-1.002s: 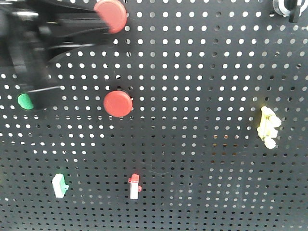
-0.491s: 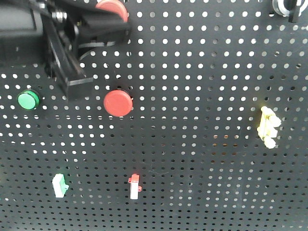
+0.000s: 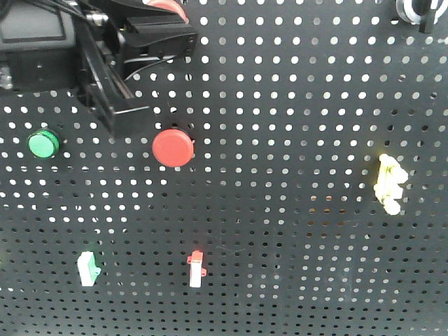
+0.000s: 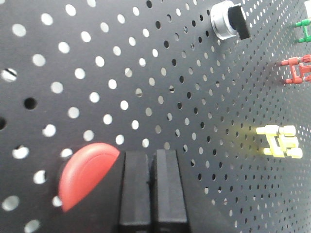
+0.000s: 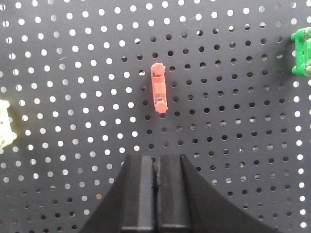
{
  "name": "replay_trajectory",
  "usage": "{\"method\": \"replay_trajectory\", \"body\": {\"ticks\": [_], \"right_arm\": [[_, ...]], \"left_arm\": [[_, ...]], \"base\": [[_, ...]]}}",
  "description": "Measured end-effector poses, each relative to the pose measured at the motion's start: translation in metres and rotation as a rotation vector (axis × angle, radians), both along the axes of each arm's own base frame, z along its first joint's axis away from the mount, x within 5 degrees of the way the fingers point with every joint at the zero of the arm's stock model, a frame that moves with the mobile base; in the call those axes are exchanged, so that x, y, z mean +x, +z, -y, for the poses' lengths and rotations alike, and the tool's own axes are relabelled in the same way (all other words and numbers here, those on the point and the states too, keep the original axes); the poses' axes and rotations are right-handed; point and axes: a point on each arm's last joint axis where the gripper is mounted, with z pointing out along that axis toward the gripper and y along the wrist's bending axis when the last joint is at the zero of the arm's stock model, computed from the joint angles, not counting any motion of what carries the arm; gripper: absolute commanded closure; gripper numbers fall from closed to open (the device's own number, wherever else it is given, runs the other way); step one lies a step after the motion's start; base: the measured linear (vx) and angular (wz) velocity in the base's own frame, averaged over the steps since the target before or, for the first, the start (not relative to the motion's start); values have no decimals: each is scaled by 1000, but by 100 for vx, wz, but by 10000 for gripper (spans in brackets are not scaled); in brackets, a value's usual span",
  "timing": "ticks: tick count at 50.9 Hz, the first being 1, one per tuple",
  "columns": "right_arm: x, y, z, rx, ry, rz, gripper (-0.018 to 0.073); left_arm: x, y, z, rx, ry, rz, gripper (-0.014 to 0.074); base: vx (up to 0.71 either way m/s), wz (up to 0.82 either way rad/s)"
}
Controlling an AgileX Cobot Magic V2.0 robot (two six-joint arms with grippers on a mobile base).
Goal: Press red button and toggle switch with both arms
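The large red button [image 3: 166,5] sits at the board's top left, mostly hidden behind my left gripper [image 3: 187,38]. In the left wrist view the left gripper [image 4: 151,158] is shut and empty, its tips at the board just beside the red button's [image 4: 86,174] right edge. The toggle switch [image 3: 414,10], silver ring and black knob, is at the top right corner; it also shows in the left wrist view [image 4: 229,20]. My right gripper [image 5: 156,162] is shut and empty, facing the board below a small red-tipped switch [image 5: 159,93]. It is out of the front view.
On the black pegboard [image 3: 294,105] are a smaller red button with a black collar [image 3: 172,148], a green button [image 3: 43,143], a pale yellow toggle [image 3: 387,183], a white red-tipped switch [image 3: 196,269] and a white green-tipped switch [image 3: 88,269].
My left arm has moved right and up across the board, uncovering the green button. Its gripper now hides most of the large red button.
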Motion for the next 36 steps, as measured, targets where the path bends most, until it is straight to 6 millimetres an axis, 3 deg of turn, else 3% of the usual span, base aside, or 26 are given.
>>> {"method": "replay_trajectory", "body": {"ticks": [13,26,30,36], "right_arm": [[0,0,0,0,0,-3,559],[0,0,0,0,0,-3,559],[0,0,0,0,0,-3,559],[0,0,0,3,1,-3,559]], "left_arm": [[-20,9,-10,2,-15,15,595],[-79,35,-40,-37,-45,101,595],[-94,32,-49,-54,-46,93,595],[-110,12,-59,-57,-31,63,595]], "base": [[0,0],[0,0],[0,0],[0,0]]}}
